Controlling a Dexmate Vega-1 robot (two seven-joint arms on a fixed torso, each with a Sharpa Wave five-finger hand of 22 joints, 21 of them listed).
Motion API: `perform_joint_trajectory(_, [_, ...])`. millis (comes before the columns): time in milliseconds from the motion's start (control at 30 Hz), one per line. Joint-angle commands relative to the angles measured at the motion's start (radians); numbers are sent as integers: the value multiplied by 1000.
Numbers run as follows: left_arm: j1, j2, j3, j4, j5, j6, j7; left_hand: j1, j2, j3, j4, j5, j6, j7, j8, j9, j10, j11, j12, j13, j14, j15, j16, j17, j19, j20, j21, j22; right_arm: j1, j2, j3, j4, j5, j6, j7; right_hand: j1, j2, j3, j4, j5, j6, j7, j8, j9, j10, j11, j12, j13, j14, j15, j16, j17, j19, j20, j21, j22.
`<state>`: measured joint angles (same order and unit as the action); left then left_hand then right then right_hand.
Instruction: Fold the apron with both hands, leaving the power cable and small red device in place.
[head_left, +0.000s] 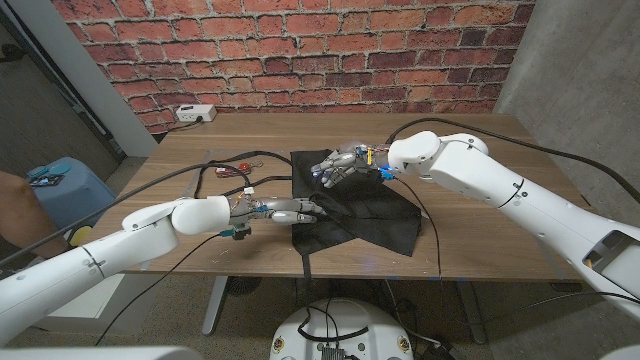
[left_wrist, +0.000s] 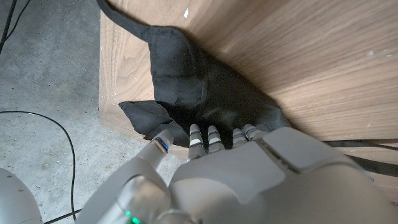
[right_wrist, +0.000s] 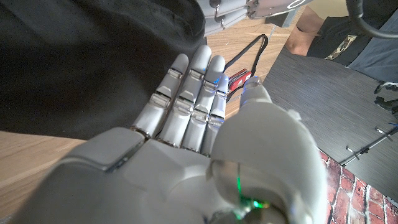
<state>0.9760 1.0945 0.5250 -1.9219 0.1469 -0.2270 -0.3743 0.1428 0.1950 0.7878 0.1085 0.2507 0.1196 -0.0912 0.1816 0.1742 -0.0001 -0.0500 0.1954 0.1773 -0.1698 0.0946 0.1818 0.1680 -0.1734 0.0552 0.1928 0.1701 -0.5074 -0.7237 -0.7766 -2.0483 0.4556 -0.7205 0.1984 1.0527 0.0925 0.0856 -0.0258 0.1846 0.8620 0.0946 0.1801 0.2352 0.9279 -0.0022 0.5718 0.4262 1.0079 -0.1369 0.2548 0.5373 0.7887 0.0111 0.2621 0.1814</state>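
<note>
Pressing its fingertips on the black apron (head_left: 355, 215) – at its 9 o'clock edge – is the left hand (head_left: 290, 210). The right hand (head_left: 340, 166) hovers at 12 o'clock, fingers spread, holding nothing.

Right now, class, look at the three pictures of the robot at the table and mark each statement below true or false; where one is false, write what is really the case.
1. The apron is black. True.
2. The left hand has its fingertips at the apron's edge. True.
3. The right hand holds the small red device. False: the device lies on the table, apart from that hand, which hovers with fingers extended over the apron's far part.
4. The apron lies spread flat, without a crease. False: it is rumpled and partly folded over itself.
5. A white power strip lies at the table's far left corner. True.
</note>
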Motion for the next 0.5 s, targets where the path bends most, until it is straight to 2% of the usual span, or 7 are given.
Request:
perform_joint_trajectory(33, [45, 59, -46, -69, -49, 51, 6, -3, -8, 1, -6, 3, 3, 1, -1, 4, -2, -6, -3, -1, -32, -5, -1, -1, -78, -3, 4, 4, -7, -5, 13, 19, 21, 24, -3, -6, 4, 1, 4, 5, -3, 0, 6, 0, -2, -4, 0, -1, 2, 4, -2, 0, 4, 7, -6, 2])
perform_joint_trajectory(500, [110, 129, -103, -139, -93, 91, 41, 1, -9, 0, -9, 4, 3, 0, 0, 4, -1, -6, -3, -1, -29, -6, -1, -1, -75, -3, 4, 4, -11, -9, 23, 33, 26, 39, -12, -9, 9, 2, -1, 6, -4, -1, 10, -3, -4, 0, -1, -1, 2, 4, -3, -3, 5, 8, -8, 2])
